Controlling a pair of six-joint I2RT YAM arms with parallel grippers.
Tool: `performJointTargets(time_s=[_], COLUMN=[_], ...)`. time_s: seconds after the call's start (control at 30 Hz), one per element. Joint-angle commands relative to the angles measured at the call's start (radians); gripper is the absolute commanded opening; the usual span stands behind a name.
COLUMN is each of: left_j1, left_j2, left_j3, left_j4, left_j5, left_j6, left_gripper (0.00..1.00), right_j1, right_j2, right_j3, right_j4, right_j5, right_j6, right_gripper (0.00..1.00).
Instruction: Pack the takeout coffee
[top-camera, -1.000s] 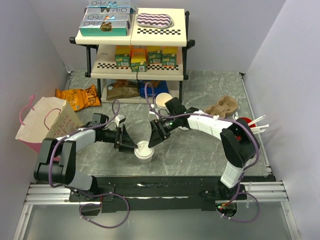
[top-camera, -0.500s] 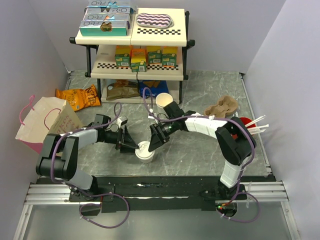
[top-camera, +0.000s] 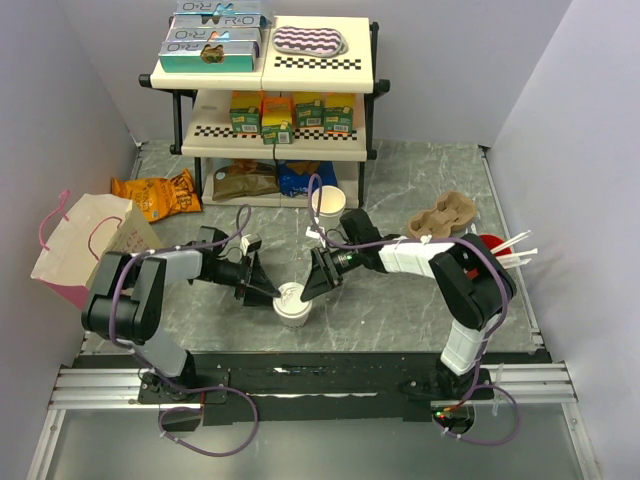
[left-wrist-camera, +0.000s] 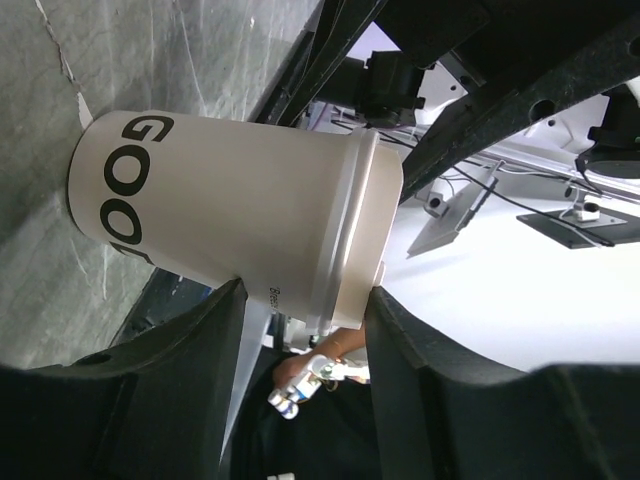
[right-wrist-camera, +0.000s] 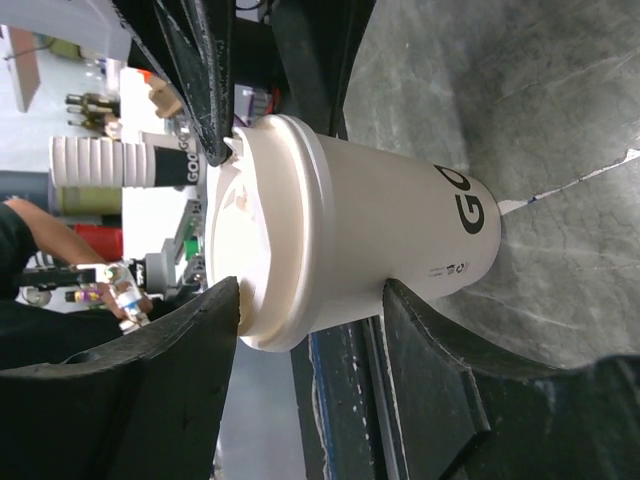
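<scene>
The takeout coffee (top-camera: 291, 303) stands upright on the table (top-camera: 410, 305), long axis vertical, lid up, near the front edge between the two arms. It is a cream-white tapered paper cup with a round white plastic lid and black letters "GOO" down its side. The left claw (top-camera: 265, 291) sits just beside it on one side, jaws apart, not closed on it. The right claw (top-camera: 313, 284) sits just beside the other side, jaws likewise spread.

Takeout coffee (top-camera: 290, 304) flanked by left tool (top-camera: 266, 292), right tool (top-camera: 309, 291); above it both tools' upper fingertips.
</scene>
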Motion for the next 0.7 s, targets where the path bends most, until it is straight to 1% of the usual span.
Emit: performJointTargets(time_s=[0.0, 0.07, 0.13, 0.2, 0.33, 0.37, 0.43, 0.57, 0.63, 0.67], left_j1=[-0.003, -0.003, -0.001, -0.001, 0.0, 0.0, -0.001, -0.006, -0.006, -0.007], left_j2=[0.051, 0.064, 0.073, 0.08, 0.09, 0.088, 0.074, 0.093, 0.088, 0.079], left_j3=[0.009, -0.003, -0.014, -0.035, -0.09, -0.101, -0.129, -0.123, -0.105, -0.103], left_j4=[0.027, 0.047, 0.067, 0.07, 0.116, 0.119, 0.146, 0.15, 0.15, 0.174], left_j5=[-0.167, -0.182, -0.199, -0.245, -0.322, -0.361, -0.385, -0.451, -0.48, -0.483], left_j6=[0.035, 0.02, -0.001, -0.008, -0.075, -0.08, -0.106, -0.097, -0.045, -0.032], left_gripper=[0.53, 0.52, 0.51, 0.5, 0.49, 0.48, 0.47, 0.47, 0.47, 0.46], right_j1=[0.011, 0.011, 0.011, 0.011, 0.017, 0.02, 0.039, 0.077, 0.089, 0.1], right_j2=[0.058, 0.066, 0.072, 0.077, 0.087, 0.084, 0.072, 0.06, 0.058, 0.06], right_j3=[-0.07, -0.081, -0.079, -0.079, -0.07, -0.067, -0.059, -0.061, -0.056, -0.055], right_j4=[0.08, 0.126, 0.12, 0.111, 0.029, 0.015, -0.01, -0.027, -0.061, -0.067], right_j5=[0.04, 0.044, 0.054, 0.063, 0.135, 0.148, 0.193, 0.259, 0.291, 0.317], right_j6=[0.02, 0.052, 0.057, 0.063, 0.015, -0.001, -0.043, -0.084, -0.12, -0.133], right_gripper=[0.61, 0.6, 0.6, 0.6, 0.59, 0.59, 0.59, 0.6, 0.61, 0.61])
